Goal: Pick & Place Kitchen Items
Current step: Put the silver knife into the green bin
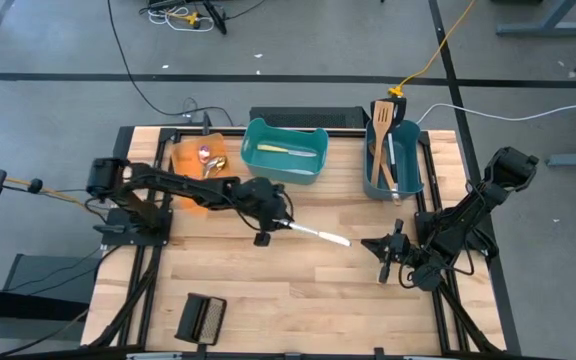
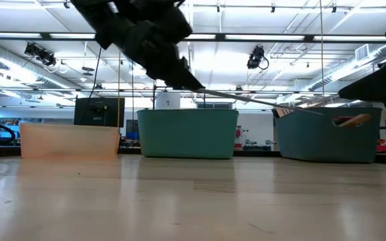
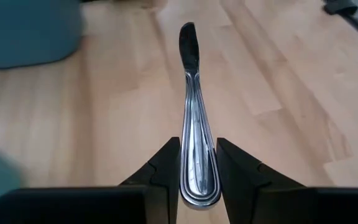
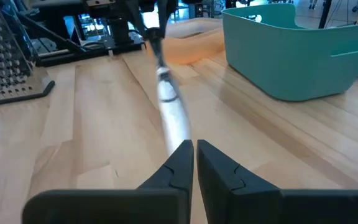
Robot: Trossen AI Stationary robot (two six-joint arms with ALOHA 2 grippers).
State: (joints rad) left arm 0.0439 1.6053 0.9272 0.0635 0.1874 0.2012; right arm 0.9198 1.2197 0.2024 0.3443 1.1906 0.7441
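Observation:
My left gripper (image 1: 280, 224) is over the middle of the table, shut on a silver table knife (image 1: 318, 235). The knife is off the wood, and its blade points toward the table's right edge. In the low view the knife (image 2: 240, 96) slants slightly down, away from the gripper. My right gripper (image 1: 366, 243) waits shut at the right, a short gap from the blade tip, with nothing between its fingers (image 4: 185, 155). The middle teal bin (image 1: 285, 150) holds a pale utensil. The right teal bin (image 1: 393, 165) holds wooden spatulas and a black one. The orange bin (image 1: 193, 160) holds small spoons. My left gripper pinches the knife's handle near its rounded butt end (image 3: 197, 158) between its two fingers, which lie along the knife's length. The fingers come from the table's left, slanting downward. The knife sticks straight out ahead of them, blade end free, clear of the table.
A metal box grater with black trim stands near the table's front left and shows at the side of the right wrist view (image 4: 11, 62). The three bins stand in a row along the far edge. Bare wood lies below the knife and toward the near edge.

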